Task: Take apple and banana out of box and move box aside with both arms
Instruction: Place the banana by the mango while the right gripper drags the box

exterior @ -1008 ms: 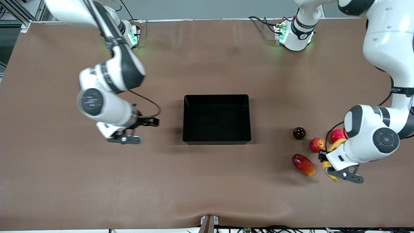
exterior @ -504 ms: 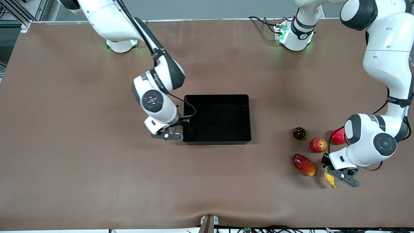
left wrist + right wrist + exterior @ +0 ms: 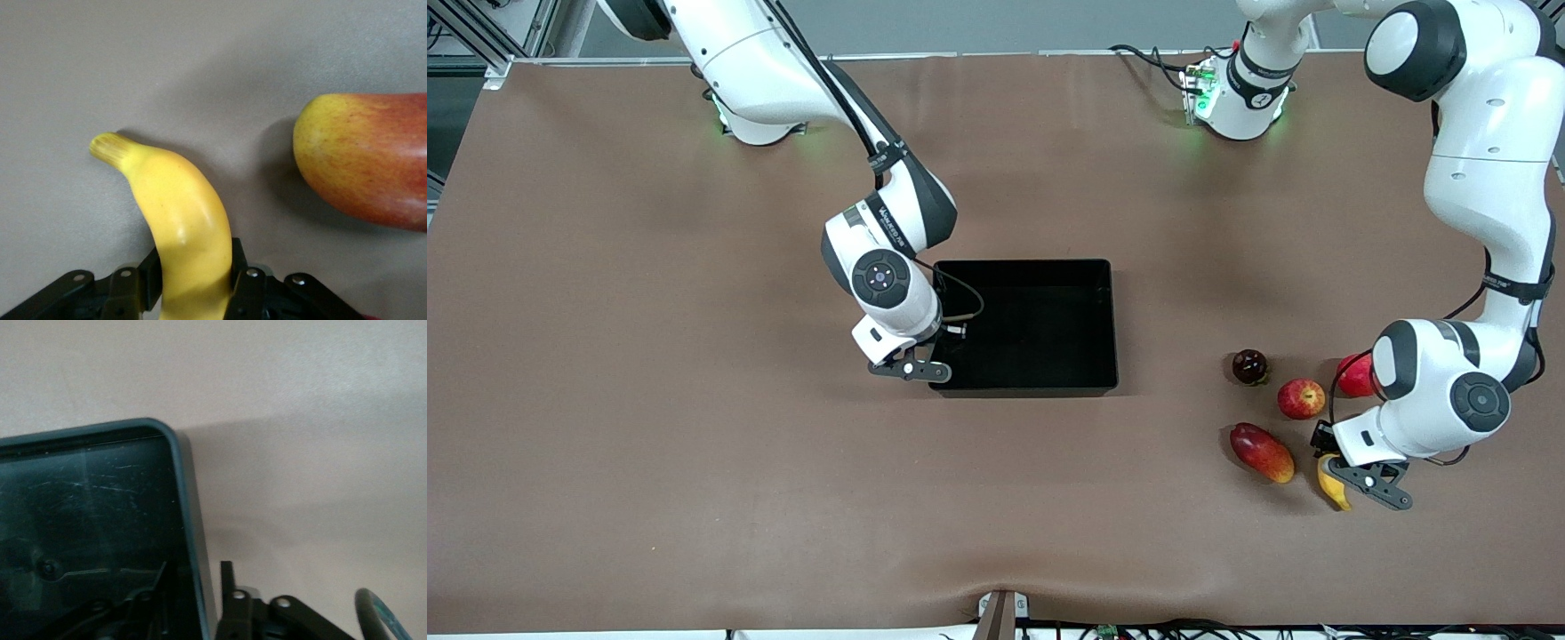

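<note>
My left gripper (image 3: 1353,473) is shut on the yellow banana (image 3: 1333,485) low over the table at the left arm's end. In the left wrist view the banana (image 3: 179,227) is pinched between the gripper's (image 3: 195,288) fingers, with its stem end pointing away. The red-and-yellow apple (image 3: 1301,398) lies farther from the front camera than the banana. The black open-top box (image 3: 1023,263) sits mid-table. My right gripper (image 3: 937,348) is at the box wall toward the right arm's end. In the right wrist view the gripper (image 3: 197,590) is closing on that wall (image 3: 181,473), one finger inside and one outside.
A red-yellow mango (image 3: 1261,452) lies beside the banana and shows large in the left wrist view (image 3: 365,160). A dark purple fruit (image 3: 1249,366) and another red fruit (image 3: 1354,377), half hidden by the left arm, lie near the apple. The brown table (image 3: 649,444) spreads wide around the box.
The right arm swung in from its end of the table to the box, and its jaws are closing over the wall. The left gripper, still holding the banana, shifted slightly toward the front camera.
</note>
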`<control>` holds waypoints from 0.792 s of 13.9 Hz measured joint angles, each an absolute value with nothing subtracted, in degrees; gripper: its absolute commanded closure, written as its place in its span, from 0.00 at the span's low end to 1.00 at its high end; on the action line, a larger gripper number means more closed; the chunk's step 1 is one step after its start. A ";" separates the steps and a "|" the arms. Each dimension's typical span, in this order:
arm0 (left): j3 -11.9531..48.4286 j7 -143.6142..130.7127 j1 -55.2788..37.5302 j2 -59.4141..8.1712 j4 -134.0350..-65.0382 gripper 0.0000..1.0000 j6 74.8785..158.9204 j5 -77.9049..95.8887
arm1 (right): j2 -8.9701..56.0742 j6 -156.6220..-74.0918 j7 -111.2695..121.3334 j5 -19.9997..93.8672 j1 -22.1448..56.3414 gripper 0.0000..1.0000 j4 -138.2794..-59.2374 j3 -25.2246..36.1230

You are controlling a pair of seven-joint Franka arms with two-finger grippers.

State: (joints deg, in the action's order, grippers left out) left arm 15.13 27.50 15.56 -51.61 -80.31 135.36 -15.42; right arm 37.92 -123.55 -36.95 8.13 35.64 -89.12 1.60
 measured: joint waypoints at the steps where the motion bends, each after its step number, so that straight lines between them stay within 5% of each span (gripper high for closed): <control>1: 15.15 27.46 15.56 -51.63 -80.31 0.00 135.51 -15.41 | 37.91 -122.87 -36.96 8.15 35.37 1.00 -89.05 1.74; 7: 15.67 22.47 15.56 -50.07 -79.04 0.00 135.63 -14.42 | 32.45 -111.36 -36.65 8.13 30.41 1.00 -87.78 2.56; 11: 16.87 11.88 15.51 -42.92 -78.12 0.00 127.20 -14.37 | 27.26 -104.26 -30.61 7.99 23.67 1.00 -87.99 2.92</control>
State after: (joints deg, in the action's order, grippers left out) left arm 16.87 11.88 15.51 -42.92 -78.12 127.20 -14.37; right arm 27.26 -104.26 -30.61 7.99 23.67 -87.99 2.92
